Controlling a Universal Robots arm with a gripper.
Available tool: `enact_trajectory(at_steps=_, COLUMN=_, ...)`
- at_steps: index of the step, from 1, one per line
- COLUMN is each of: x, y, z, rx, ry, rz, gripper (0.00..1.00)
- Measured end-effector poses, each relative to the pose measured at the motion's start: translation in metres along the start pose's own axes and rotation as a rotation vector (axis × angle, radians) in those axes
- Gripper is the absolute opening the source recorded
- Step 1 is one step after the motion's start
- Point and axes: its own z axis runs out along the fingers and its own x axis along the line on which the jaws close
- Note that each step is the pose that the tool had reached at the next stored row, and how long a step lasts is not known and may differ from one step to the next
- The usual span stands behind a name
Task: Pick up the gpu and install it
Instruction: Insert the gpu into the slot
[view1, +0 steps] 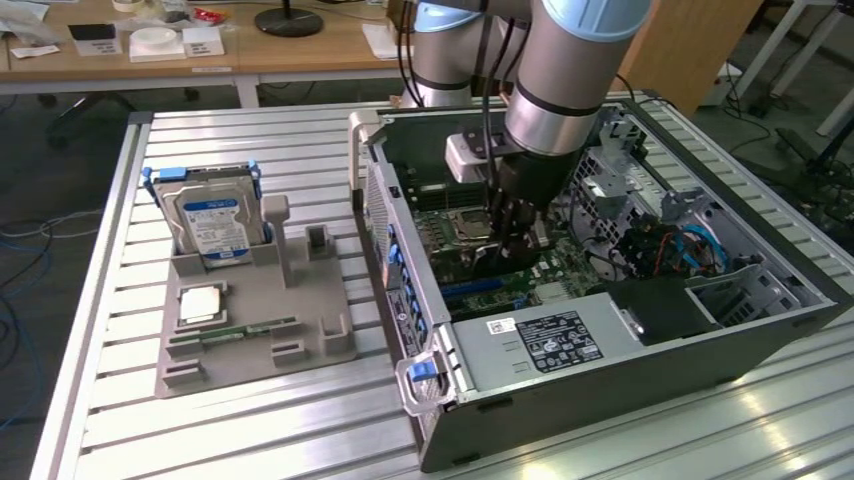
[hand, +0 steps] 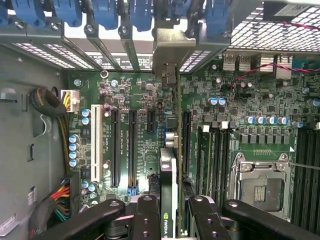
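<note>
Pinched narrow around the gpu (hand: 167, 175), with fingers (hand: 148, 217) pressing on both flat sides. Held up on its thin edge, low inside the case (view1: 667, 380), over the green board (hand: 125, 100). Cannot tell if touching the board. Mostly hidden under the gripper (view1: 514, 245) in the exterior view.

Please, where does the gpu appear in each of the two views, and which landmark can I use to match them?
Exterior view: gpu, dark, inside the open computer case, under the tool.
Wrist view: gpu seen edge-on, upright over the motherboard, between the tool's fingers.
Shared landmark: the CPU socket.
</note>
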Motion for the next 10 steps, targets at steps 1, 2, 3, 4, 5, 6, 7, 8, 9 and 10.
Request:
enact_trajectory(at_steps=1, x=0.0, y=0.0007, z=0.0002, rx=0.0, ry=-0.0001, rz=0.0, gripper=0.27)
enact_trajectory(at_steps=2, x=0.0, y=0.0013, z=0.0003, rx=0.0, ry=-0.0001, rz=0.0, gripper=0.27)
enact_trajectory(at_steps=3, x=0.0, y=0.0019, z=0.0004, rx=0.0, ry=0.0, rz=0.0, gripper=0.27)
enact_trajectory(at_steps=4, x=0.0, y=0.0023, z=0.0005, rx=-0.0001, ry=0.0, rz=0.0, gripper=0.27)
enact_trajectory(at_steps=5, x=0.0, y=0.0026, z=0.0006, rx=-0.0001, ry=0.0001, rz=0.0, gripper=0.27)
enact_trajectory(at_steps=6, x=0.0, y=0.0029, z=0.0007, rx=-0.0001, ry=0.0, rz=0.0, gripper=0.27)
enact_trajectory(at_steps=7, x=0.0, y=0.0032, z=0.0008, rx=-0.0001, ry=0.0, rz=0.0, gripper=0.27)
enact_trajectory(at_steps=8, x=0.0, y=0.0035, z=0.0008, rx=0.0, ry=0.0, rz=0.0, gripper=0.27)
enact_trajectory(at_steps=9, x=0.0, y=0.0039, z=0.0009, rx=0.0, ry=-0.0001, rz=0.0, gripper=0.27)
enact_trajectory(at_steps=10, x=0.0, y=0.0042, z=0.0009, rx=-0.0001, ry=0.0, rz=0.0, gripper=0.27)
